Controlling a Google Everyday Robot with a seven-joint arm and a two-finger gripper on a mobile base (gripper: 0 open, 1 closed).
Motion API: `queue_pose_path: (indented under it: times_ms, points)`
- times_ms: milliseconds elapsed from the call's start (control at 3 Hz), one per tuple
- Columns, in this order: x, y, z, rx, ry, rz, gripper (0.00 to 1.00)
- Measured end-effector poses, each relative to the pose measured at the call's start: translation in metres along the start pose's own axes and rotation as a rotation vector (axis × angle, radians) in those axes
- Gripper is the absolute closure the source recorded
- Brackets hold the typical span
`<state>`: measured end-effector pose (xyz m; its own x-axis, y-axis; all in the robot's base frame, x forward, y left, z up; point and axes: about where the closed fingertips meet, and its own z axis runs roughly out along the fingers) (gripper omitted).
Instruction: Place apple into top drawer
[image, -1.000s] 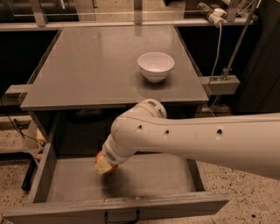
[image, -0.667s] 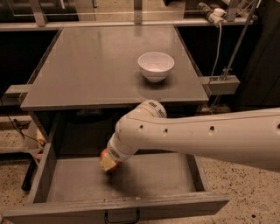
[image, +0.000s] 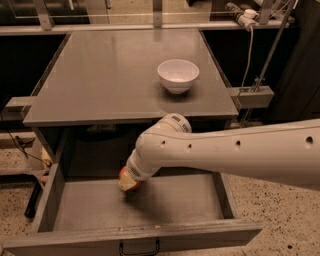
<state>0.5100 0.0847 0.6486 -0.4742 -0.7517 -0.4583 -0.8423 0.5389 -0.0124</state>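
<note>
The top drawer (image: 175, 206) stands pulled open below the grey tabletop, with a black handle (image: 139, 248) on its front panel. The apple (image: 127, 181), red with a yellow blush, is at the end of my arm, low over the drawer's flat bottom at its back left-centre. My gripper (image: 131, 175) is at the apple, mostly hidden behind the white wrist of my arm (image: 225, 152), which reaches in from the right. I cannot tell if the apple touches the drawer bottom.
A white bowl (image: 178, 75) sits on the grey tabletop (image: 115, 75) at its right side. A metal bracket (image: 255, 96) and a pole with a cable stand at the right. Speckled floor surrounds the drawer.
My arm's end and the apple have shifted a little to the right and toward the back of the drawer. The bowl and the drawer have not moved.
</note>
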Motion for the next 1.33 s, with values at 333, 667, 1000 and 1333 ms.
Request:
queue_pose_path:
  times_ms: [333, 667, 1000, 1333]
  points:
    - [0.0, 0.0, 0.0, 0.0, 0.0, 0.0, 0.72]
    - [0.0, 0.0, 0.0, 0.0, 0.0, 0.0, 0.48]
    - [0.0, 0.0, 0.0, 0.0, 0.0, 0.0, 0.25]
    - [-0.0001, 0.0001, -0.0001, 0.0, 0.0, 0.0, 0.0]
